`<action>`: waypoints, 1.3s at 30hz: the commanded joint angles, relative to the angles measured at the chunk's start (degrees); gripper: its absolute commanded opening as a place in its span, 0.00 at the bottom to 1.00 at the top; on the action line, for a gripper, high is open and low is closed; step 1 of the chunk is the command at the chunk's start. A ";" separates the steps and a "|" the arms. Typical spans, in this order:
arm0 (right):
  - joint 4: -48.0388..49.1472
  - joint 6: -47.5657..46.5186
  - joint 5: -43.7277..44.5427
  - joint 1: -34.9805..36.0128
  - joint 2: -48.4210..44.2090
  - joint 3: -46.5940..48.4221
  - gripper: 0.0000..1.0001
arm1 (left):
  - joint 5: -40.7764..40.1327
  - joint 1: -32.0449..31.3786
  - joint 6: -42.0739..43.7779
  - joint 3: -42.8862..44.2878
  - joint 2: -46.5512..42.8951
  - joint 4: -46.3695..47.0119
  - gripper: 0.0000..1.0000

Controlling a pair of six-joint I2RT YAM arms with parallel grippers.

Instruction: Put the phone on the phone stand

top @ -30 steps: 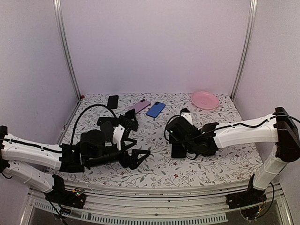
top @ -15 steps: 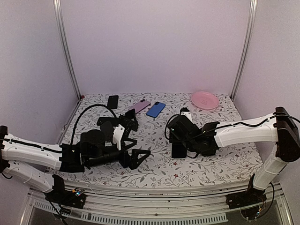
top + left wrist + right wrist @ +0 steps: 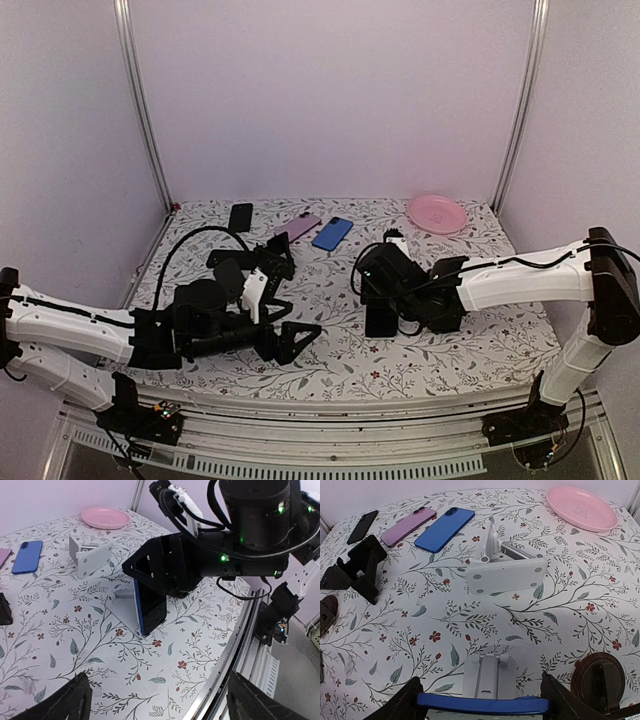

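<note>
A blue phone (image 3: pixel 482 704) stands upright against a white phone stand (image 3: pixel 490 675), its lower edge at the stand's base in the left wrist view (image 3: pixel 150 602). My right gripper (image 3: pixel 482 700) is shut on the phone, one finger at each end; it also shows in the top view (image 3: pixel 383 300). My left gripper (image 3: pixel 160 705) is open and empty, a short way in front of the phone and stand, and to their left in the top view (image 3: pixel 285 338).
A second white stand (image 3: pixel 505 575) lies just behind. A black stand (image 3: pixel 270 262) sits left of centre. A black phone (image 3: pixel 240 216), a purple phone (image 3: pixel 297 226) and another blue phone (image 3: pixel 332 232) lie at the back. A pink plate (image 3: pixel 437 212) is back right.
My right gripper has stayed in place with the phone still in it. My left gripper has dipped a little. Nothing was let go.
</note>
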 commanded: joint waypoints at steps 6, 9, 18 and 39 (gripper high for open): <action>0.67 1.82 -1.57 0.37 0.73 2.01 0.53 | 0.55 0.64 -0.18 -0.59 0.73 1.77 0.94; 0.71 1.92 -1.66 0.37 0.86 1.97 0.53 | 0.59 0.73 -0.22 -0.81 0.64 1.78 0.94; 1.24 2.54 -2.37 0.60 1.36 1.74 0.54 | 0.65 0.73 -0.48 -1.36 0.59 2.24 0.94; -1.34 3.75 -2.90 1.16 0.65 1.87 0.90 | 0.82 0.73 -0.98 -2.65 0.03 3.17 0.95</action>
